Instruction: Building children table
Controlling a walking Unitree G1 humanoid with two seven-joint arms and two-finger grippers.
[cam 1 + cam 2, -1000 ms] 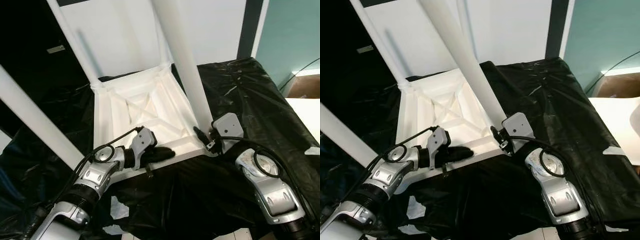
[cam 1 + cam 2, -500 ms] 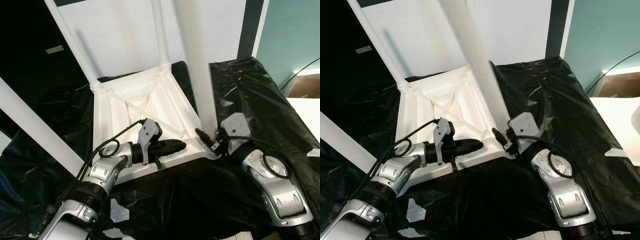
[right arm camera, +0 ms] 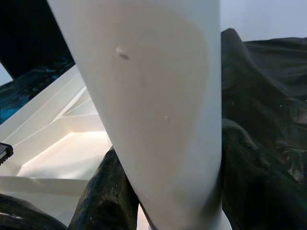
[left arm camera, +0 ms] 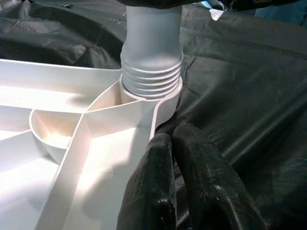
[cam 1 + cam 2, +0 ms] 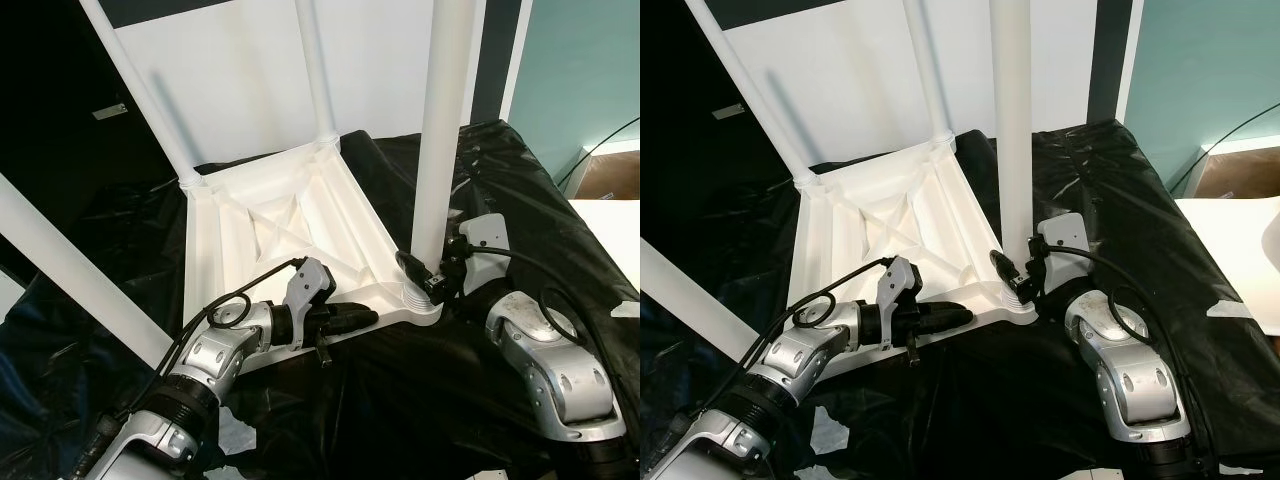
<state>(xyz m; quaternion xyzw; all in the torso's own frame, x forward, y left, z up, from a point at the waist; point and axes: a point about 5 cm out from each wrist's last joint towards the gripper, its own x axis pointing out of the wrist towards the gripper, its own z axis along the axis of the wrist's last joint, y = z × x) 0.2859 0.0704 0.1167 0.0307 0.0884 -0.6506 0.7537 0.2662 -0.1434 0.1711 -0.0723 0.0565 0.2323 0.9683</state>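
Upturned white plastic tabletop (image 5: 270,215) lay mid-frame on black sheeting (image 5: 520,180). Right gripper (image 3: 163,191) clasped the stiff, light, slippery leg (image 5: 435,130) low. Left gripper (image 4: 180,177), fingers clenched, braced the rim.

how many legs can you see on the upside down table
4: one at the near right corner, held by the right gripper; one at the far right; one at the far left; one at the near left.
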